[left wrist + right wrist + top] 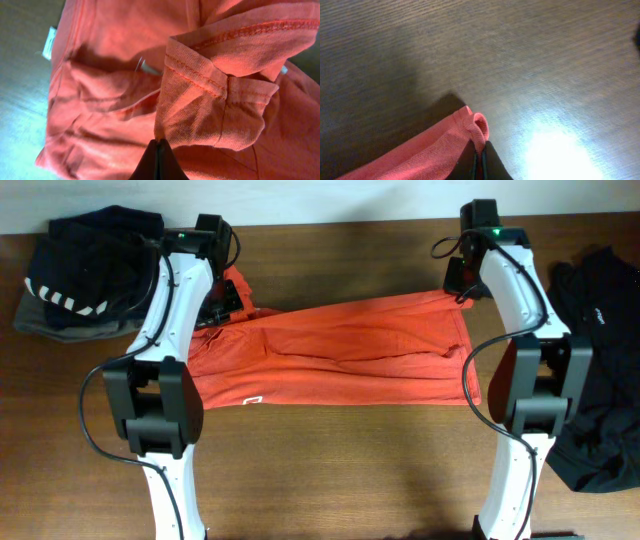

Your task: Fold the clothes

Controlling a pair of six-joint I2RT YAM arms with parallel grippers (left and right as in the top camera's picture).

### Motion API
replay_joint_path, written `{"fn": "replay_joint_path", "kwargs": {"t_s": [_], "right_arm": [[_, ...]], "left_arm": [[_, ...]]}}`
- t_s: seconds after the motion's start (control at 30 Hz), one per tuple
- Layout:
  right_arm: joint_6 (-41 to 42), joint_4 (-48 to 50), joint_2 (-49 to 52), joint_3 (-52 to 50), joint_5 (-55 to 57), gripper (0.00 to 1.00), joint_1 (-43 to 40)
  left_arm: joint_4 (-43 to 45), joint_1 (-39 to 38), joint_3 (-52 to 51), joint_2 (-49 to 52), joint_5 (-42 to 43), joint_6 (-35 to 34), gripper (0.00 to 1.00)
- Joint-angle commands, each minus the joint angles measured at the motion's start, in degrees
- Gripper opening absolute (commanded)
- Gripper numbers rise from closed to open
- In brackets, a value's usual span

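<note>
The T-shirt (pixel 340 345) is showing as soft, matt orange-red knit cloth with ribbed, stitched hems. The counter (pixel 330 460) is looking like dark wood grain, faintly glossy and catching glare. The left arm (pixel 170 300) and right arm (pixel 515 285) are gleaming in smooth white plastic.

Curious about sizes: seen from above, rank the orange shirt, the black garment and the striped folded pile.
1. orange shirt
2. Tied: black garment and striped folded pile look alike; the garment is cut off by the picture's edge, so unranked.
</note>
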Motion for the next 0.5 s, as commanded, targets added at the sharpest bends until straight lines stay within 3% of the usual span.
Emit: {"fn": "replay_joint_path", "kwargs": {"t_s": [0.0,0.47], "right_arm": [[-0.28,-1.86,-3.98,0.46,5.46,0.04,-0.68],[-0.28,-10.78,-3.98,0.44,5.42,0.04,-0.66]], "left_arm": [[-2.23,0.79,1.14,-3.93,-5.25,0.96,0.02],[-8.44,0.81,1.11,-4.00,-8.98,2.29,0.11]]}}
